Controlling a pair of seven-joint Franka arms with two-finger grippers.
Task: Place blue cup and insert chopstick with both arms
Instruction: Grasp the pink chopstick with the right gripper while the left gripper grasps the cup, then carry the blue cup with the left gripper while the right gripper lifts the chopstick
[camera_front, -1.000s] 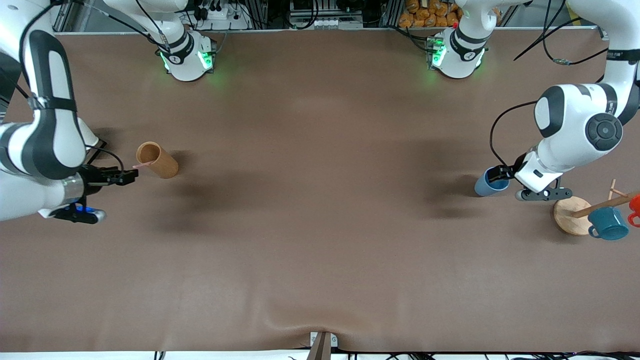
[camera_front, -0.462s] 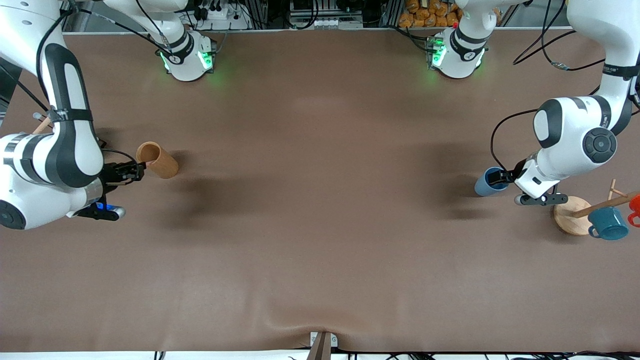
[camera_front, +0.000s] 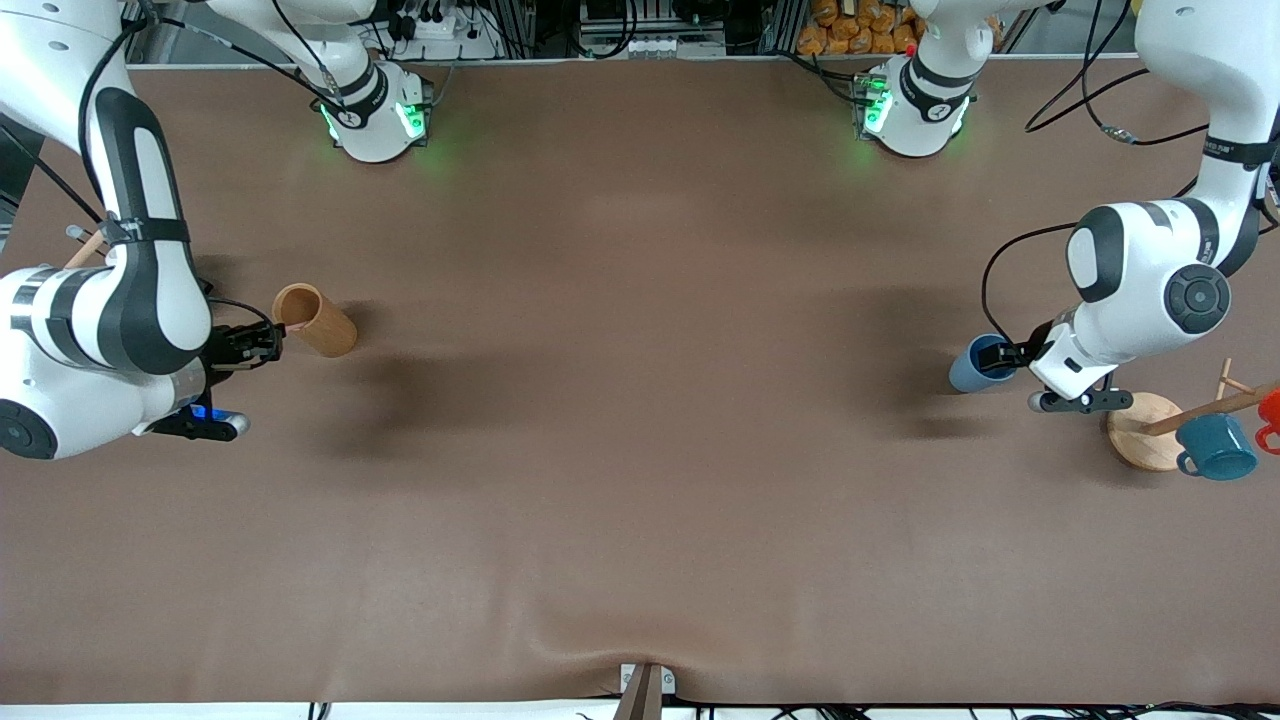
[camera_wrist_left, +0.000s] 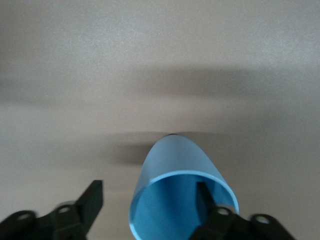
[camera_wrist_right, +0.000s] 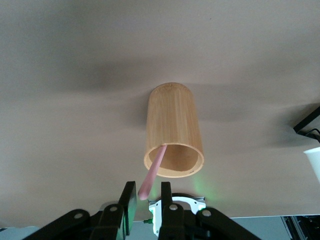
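The light-blue cup (camera_front: 975, 365) stands toward the left arm's end of the table. My left gripper (camera_front: 1008, 355) is open at its rim. In the left wrist view one finger is inside the blue cup (camera_wrist_left: 175, 165) and the other stays outside, well clear of the wall, with the left gripper (camera_wrist_left: 149, 194) astride it. The pale pink chopstick (camera_wrist_right: 154, 170) leans out of a brown cylindrical cup (camera_front: 318, 322) toward the right arm's end. My right gripper (camera_front: 272, 343) is beside that cup. In the right wrist view the right gripper (camera_wrist_right: 147, 197) is narrowly open, a finger on either side of the chopstick's free end.
A round wooden rack base (camera_front: 1140, 432) with tan rods stands near the left arm's end, nearer the front camera than the blue cup. A teal handled mug (camera_front: 1215, 447) and a red item (camera_front: 1270, 410) hang on the rods. The brown cup also shows in the right wrist view (camera_wrist_right: 172, 125).
My right arm has swung in and brought its gripper closer to the brown cup, around the chopstick's end. My left gripper has shifted slightly at the blue cup, which stays in place.
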